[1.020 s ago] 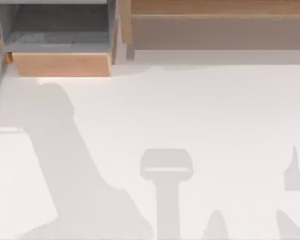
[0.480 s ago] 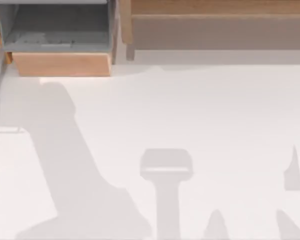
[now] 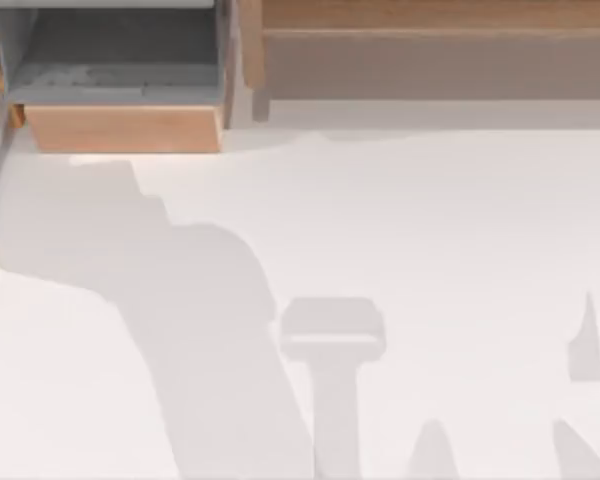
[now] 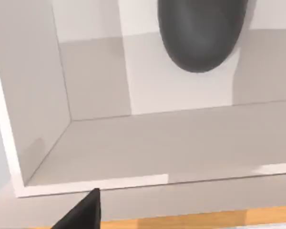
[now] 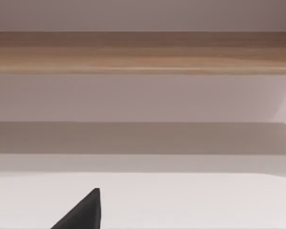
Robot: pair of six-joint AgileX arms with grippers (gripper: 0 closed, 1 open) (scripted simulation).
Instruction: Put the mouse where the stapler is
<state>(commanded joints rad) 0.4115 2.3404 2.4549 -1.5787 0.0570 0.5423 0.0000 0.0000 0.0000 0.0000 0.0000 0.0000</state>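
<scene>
The white bench (image 3: pixel 430 230) spreads below me, an open wooden drawer (image 3: pixel 120 128) at its far left. My left wrist view looks into a pale compartment (image 4: pixel 100 138) with a dark rounded mouse (image 4: pixel 200 33) resting inside. I cannot tell how either hand stands.

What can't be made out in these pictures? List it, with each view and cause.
- Dark rounded object, left wrist view: cut off by the picture's edge; probably the mouse, not certain.
- Inside of the drawer, top view: shadowed and cut by the edge; contents cannot be told.
- Shelf, top view: cut by the edge.
</scene>
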